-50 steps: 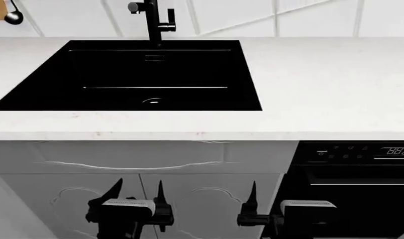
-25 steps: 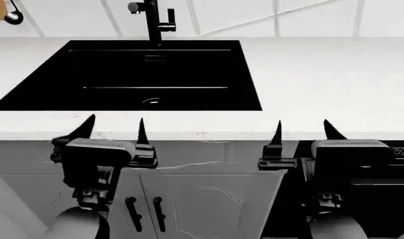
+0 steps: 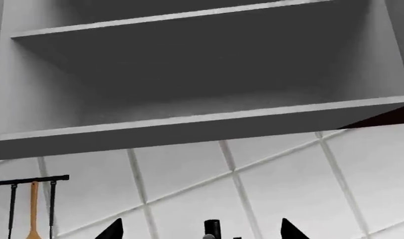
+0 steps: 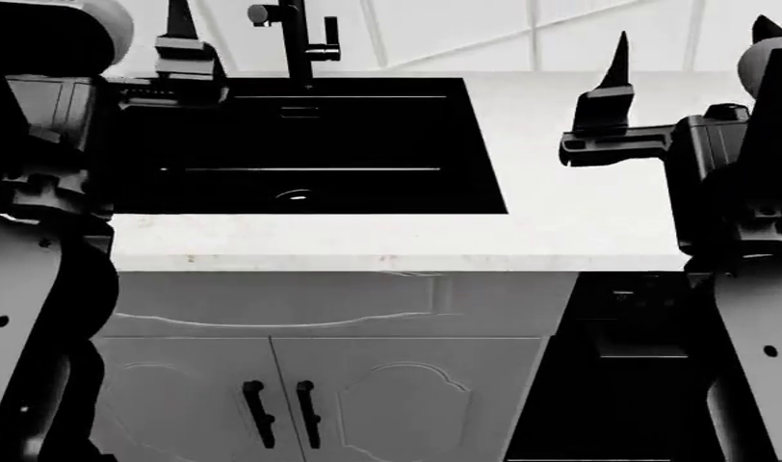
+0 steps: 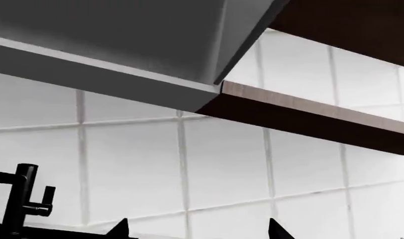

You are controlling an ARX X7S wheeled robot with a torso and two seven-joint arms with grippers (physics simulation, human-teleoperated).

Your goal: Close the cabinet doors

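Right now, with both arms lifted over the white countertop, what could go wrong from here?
1. The open left gripper is raised well in front of the tall black metal faucet; a long forward reach could strike it.
2. The grey cabinet shelf hangs overhead in the left wrist view; rising further may hit it.
3. The pale grey scalloped cabinet doors look shut, but the left arm hides one edge, so a gap could go unnoticed.
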